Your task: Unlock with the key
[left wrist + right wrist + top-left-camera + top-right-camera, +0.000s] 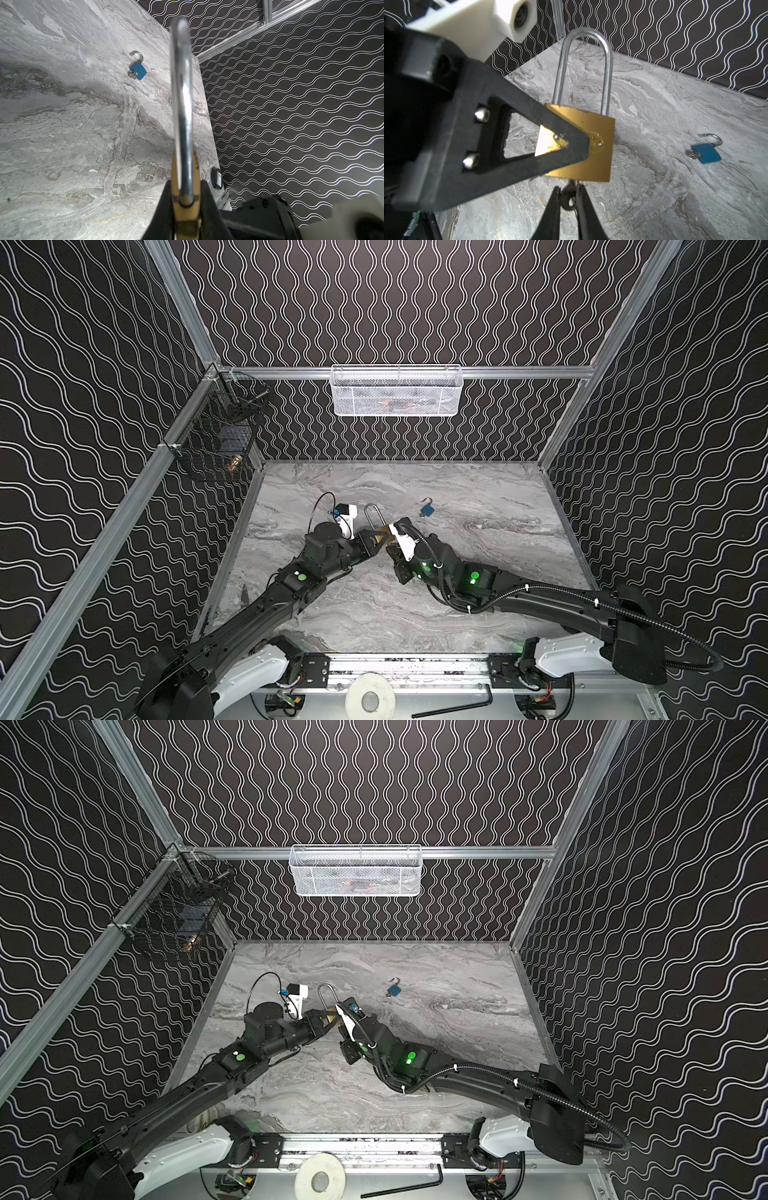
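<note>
My left claw (pixel 583 145) is clamped flat across the brass padlock (pixel 593 158) and holds it upright above the marble table (pixel 457 614), near its middle. One black finger (pixel 529 145) covers much of the lock's face. Both legs of the steel shackle (pixel 583 68) enter the body. My right claw (pixel 569 193) is pinched almost shut on the key (pixel 568 200) just under the lock. Only the key's round head shows, and its blade and the keyhole are hidden. In both top views, arms and a wrist camera hide most of the lock. A blue padlock (pixel 427 510) lies apart, its shackle swung open.
</note>
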Controlling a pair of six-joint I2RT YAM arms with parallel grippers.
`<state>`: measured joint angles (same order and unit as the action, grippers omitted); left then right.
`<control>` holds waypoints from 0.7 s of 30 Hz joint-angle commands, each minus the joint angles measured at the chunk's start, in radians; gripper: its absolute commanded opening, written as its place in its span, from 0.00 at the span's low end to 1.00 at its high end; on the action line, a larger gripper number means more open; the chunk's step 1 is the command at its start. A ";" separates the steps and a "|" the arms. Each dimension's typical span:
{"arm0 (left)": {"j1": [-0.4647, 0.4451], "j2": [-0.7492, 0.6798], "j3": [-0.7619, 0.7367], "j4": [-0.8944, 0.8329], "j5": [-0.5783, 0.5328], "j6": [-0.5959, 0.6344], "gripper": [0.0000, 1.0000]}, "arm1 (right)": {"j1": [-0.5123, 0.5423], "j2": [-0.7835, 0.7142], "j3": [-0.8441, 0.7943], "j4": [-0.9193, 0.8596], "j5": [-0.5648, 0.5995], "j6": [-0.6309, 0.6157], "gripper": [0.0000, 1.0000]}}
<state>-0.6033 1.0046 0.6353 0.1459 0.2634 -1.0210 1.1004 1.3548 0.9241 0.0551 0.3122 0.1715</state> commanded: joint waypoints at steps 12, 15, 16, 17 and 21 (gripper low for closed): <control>0.000 -0.004 -0.003 0.117 0.005 0.007 0.00 | 0.001 -0.014 0.007 0.019 0.002 0.000 0.09; 0.000 -0.009 -0.011 0.134 0.005 0.012 0.00 | 0.001 -0.014 0.007 0.020 0.002 0.001 0.07; 0.000 -0.012 -0.016 0.152 0.009 0.016 0.00 | 0.001 -0.014 0.008 0.019 0.001 0.002 0.07; 0.000 -0.014 -0.023 0.174 0.013 0.022 0.00 | 0.001 -0.014 0.007 0.020 0.001 0.003 0.08; 0.000 -0.018 -0.045 0.249 0.031 0.041 0.00 | 0.001 -0.021 0.003 0.026 -0.003 0.003 0.20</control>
<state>-0.6029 0.9958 0.5953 0.2329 0.2680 -1.0126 1.1004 1.3426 0.9241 0.0570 0.3088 0.1726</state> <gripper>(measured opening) 0.163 0.176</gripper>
